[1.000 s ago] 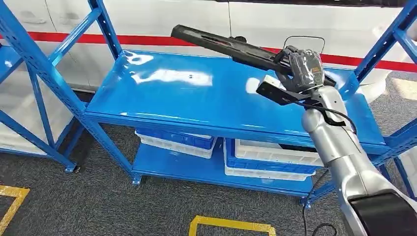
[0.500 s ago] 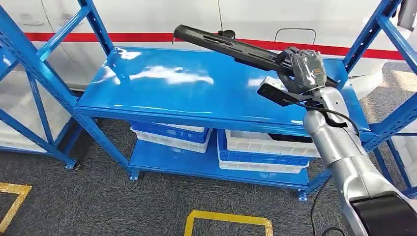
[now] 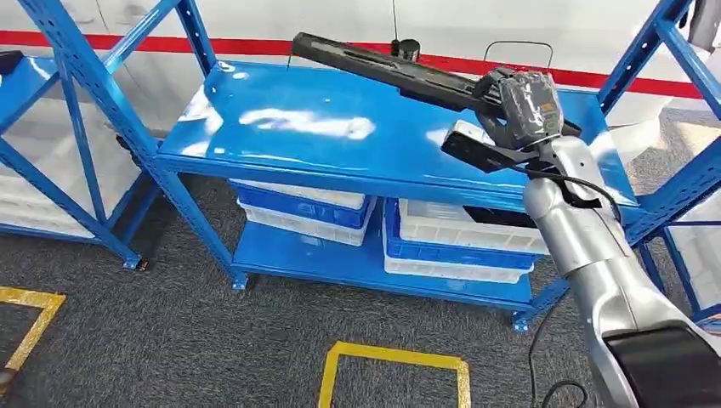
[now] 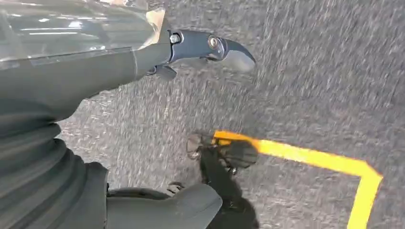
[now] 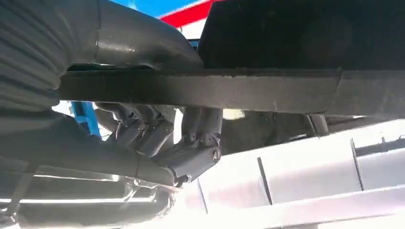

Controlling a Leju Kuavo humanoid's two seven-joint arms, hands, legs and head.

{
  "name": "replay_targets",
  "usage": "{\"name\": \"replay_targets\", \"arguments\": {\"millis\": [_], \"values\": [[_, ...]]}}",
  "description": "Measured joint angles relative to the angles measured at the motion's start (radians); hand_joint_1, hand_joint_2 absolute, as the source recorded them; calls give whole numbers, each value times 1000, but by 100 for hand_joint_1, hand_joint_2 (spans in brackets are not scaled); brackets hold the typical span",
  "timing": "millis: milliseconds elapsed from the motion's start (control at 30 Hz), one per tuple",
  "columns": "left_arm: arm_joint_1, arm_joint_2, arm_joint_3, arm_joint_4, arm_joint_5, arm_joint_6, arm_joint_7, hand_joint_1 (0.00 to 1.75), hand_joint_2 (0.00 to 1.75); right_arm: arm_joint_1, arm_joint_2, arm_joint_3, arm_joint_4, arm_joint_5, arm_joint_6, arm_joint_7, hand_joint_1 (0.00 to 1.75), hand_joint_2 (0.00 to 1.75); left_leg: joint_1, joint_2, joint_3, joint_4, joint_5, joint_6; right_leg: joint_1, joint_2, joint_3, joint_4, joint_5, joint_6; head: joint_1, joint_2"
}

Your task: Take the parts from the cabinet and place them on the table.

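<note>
Right hand (image 3: 520, 106) holding the long black part (image 3: 387, 70) above the blue shelf (image 3: 340, 144).

I see its fingers (image 5: 157, 131) wrapped round the part's near end; the flat, slotted bar slants up to the left. Since earlier my view has barely swung, rack in the centre. White-and-blue bins (image 3: 463, 251) underneath, contents unclear. Left hand (image 4: 95, 71) hangs over carpet, fingers apart, holding nothing.
</note>
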Motion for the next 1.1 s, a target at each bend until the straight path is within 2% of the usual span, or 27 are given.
{"name": "replay_targets", "arguments": {"millis": [33, 67, 100, 200, 233, 300, 367, 400, 433, 467, 500, 533, 567, 600, 633, 667, 700, 733, 767, 800, 833, 867, 900, 967, 1033, 1067, 1100], "values": [[0, 0, 0, 0, 0, -3, -1, 0, 175, -3, 1, 0, 2, -1, -4, -1, 175, 175, 2, 0, -16, 14, 4, -7, -7, -1, 64, -93, 7, 9, 0, 0], [0, 3, 0, 0, 0, -5, -1, 0, 175, -7, 1, 0, 4, -3, -7, -1, 175, 175, -2, -1, -34, 27, 7, -13, -1, 1, 112, -154, -30, 8, 3, 0], [-1, 1, 0, 0, 0, -6, -2, 0, 175, -8, 3, -1, 4, -4, -11, -2, 175, 175, -3, -1, -42, 36, 12, -20, 14, 6, 105, -163, -35, -8, -2, 0], [2, 3, 0, 0, 0, -6, -3, 0, 175, -8, 3, -1, 12, -5, -14, -2, 175, 175, -4, -5, -48, 34, 36, -32, 10, 3, 87, -156, -23, -29, 0, 0], [4, 5, 0, 0, 0, -6, -3, 0, 175, -10, 4, 0, 15, -5, -14, -2, 175, 175, 3, -6, -55, 41, 23, -37, -3, 1, 79, -158, -11, -47, -1, 0], [4, 4, 0, 0, -1, -6, -4, 0, 175, -11, 8, 0, 15, -5, -14, -2, 175, 175, 4, -7, -86, 128, -85, -48, 2, 1, 58, -158, 9, -76, -3, 0], [3, 4, 0, 0, -1, -6, -4, 0, 175, -11, 9, 0, 16, -6, -14, -2, 175, 175, 4, -7, -132, 299, -188, -55, 7, 0, 29, -157, 32, -82, -2, 0], [4, 4, 0, 0, -1, -6, -4, 0, 175, -11, 9, 0, 17, -6, -14, -2, 175, 175, 4, -7, -139, 349, -200, -56, 10, 0, 16, -157, 42, -83, -3, 0], [3, 4, 0, 0, -1, -6, -4, 0, 175, -11, 9, 0, 19, -5, -14, -2, 175, 175, 4, -7, -128, 361, -188, -53, 12, 1, 3, -157, 53, -82, -2, 0], [3, 4, 0, 0, -1, -6, -4, 0, 175, -11, 9, 0, 19, -5, -14, -2, 175, 175, 4, -7, -93, 331, -156, -47, 14, 1, -13, -157, 66, -80, -3, 0], [3, 4, 0, 0, -1, -6, -4, 0, 175, -11, 8, 0, 19, -5, -14, -2, 175, 175, 3, -7, -47, 277, -128, -40, 16, 1, -24, -157, 76, -79, -2, 0], [1, 4, 0, 0, -1, -6, -4, 0, 175, -12, 8, -1, 19, -5, -15, -2, 175, 175, 0, -9, 25, 188, -113, -27, 19, 2, -35, -157, 87, -76, -2, 0], [-2, 7, 0, 0, -1, -6, -4, 0, 175, -13, 8, -1, 19, -5, -15, -2, 175, 175, -5, -12, 95, 103, -138, -11, 16, 1, -36, -156, 94, -72, -3, 0], [-3, 8, 0, 0, -2, -6, -5, 0, 175, -16, 6, -3, 19, -6, -15, -2, 175, 175, -10, -10, 131, 38, -160, -6, 23, 0, -41, -157, 101, -67, 0, 0], [-5, 8, 0, 0, -3, -6, -6, 0, 175, -18, 7, -2, 20, -6, -15, -2, 175, 175, -15, -10, 120, 46, -152, -9, 18, -6, -41, -161, 112, -56, -1, 0], [-6, 9, 0, 0, -3, -6, -7, 0, 175, -20, 7, -2, 20, -6, -15, -2, 175, 175, -21, -11, 116, 44, -147, -2, 11, -7, -42, -165, 121, -49, -6, 0], [-4, 10, 0, 0, -3, -6, -6, 0, 175, -19, 7, -3, 20, -6, -15, -2, 175, 175, -25, -10, 112, 37, -133, 4, 11, -8, -42, -173, 134, -41, -5, 0], [-3, 9, -1, 0, -3, -7, -6, 0, 175, -16, 5, -4, 20, -5, -15, -1, 175, 175, -14, -7, 102, 10, -105, 11, 22, -5, -47, -176, 140, -35, -5, 0], [-4, 7, -2, 0, -3, -8, -6, 0, 175, -14, 2, -5, 20, -5, -15, 0, 175, 175, -15, -2, 101, 3, -86, 12, 18, -4, -65, -156, 102, -42, -7, 0], [-4, 9, -3, 0, -4, -8, -6, 0, 175, -15, -2, -5, 20, -3, -15, 1, 175, 175, -14, -2, 83, 1, -71, 25, 19, -3, -86, -107, 45, -56, -4, 0], [-4, 9, -4, 0, -4, -9, -6, 0, 175, -13, -6, -8, 20, -3, -16, 1, 175, 175, -15, -2, 66, 1, -55, 23, 19, -2, -101, -37, -14, -66, -4, 0], [-3, 7, -8, 0, -5, -9, -6, 0, 175, -9, -7, -8, 20, -2, -16, 1, 175, 175, -15, -2, 49, 2, -43, 22, 17, -2, -115, 35, -53, -66, -4, 0], [-2, 7, -10, 0, -5, -9, -6, 0, 175, -3, -8, -7, 20, 0, -16, 1, 175, 175, -15, -1, 28, 3, -28, 20, 17, -2, -123, 104, -71, -58, -4, 0], [-3, 5, -11, 0, -5, -8, -6, 0, 175, 6, -8, -7, 20, 3, -16, 1, 175, 175, -14, 1, -8, 5, -1, 15, 14, -2, -87, 121, -35, -31, -4, 0], [-3, 2, -15, 0, -4, -8, -6, 0, 175, 6, -7, -8, 20, 6, -15, 1, 175, 175, -11, 1, -45, 12, 24, 5, 9, -3, 17, 1, 7, -10, -5, 0], [-3, 2, -15, 0, -4, -8, -6, 0, 175, 6, -7, -8, 19, 7, -15, 1, 175, 175, -13, 1, -57, 23, 32, -2, 5, -3, 82, -89, -15, -13, -4, 0], [-4, 2, -15, 0, -4, -8, -7, 0, 175, 5, -6, -8, 16, 9, -15, 1, 175, 175, -17, 0, -74, 32, 39, -8, 19, 0, 141, -172, -58, -23, 0, 0]]}}
